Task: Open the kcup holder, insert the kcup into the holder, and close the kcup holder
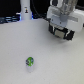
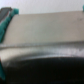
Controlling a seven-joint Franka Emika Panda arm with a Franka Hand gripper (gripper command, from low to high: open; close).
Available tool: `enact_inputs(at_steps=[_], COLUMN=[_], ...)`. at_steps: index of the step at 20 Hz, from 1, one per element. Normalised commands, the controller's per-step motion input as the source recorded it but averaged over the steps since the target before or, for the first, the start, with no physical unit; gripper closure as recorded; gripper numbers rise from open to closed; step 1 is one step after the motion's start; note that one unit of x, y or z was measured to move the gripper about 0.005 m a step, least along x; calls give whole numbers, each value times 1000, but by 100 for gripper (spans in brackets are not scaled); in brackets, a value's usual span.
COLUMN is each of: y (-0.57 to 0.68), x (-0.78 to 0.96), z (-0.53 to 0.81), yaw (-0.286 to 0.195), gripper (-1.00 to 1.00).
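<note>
The kcup [image 1: 30, 61], a tiny pod with a green foil top, sits alone on the white table [image 1: 20, 45] toward the exterior view's lower left. My gripper [image 1: 62, 34] hangs at the exterior view's upper right, far from the pod. In the wrist view a broad light grey-beige surface fills the frame close up, with a dark curved edge below it. Teal fingertips [image 2: 5, 19] show at the frame's edges, wide apart, with the broad surface between them.
The white base of a robot arm stands at the back of the table, toward the exterior view's left. Dark clutter lies along the back edge at the far left.
</note>
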Motion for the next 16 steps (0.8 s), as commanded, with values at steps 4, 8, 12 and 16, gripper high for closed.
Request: enact_inputs(at_steps=[4, 8, 12, 16], y=[-320, -365, -386, -394], x=[892, 853, 857, 845], z=[200, 181, 199, 189], yaw=[-73, -72, -73, -73], gripper=[100, 100, 100, 100])
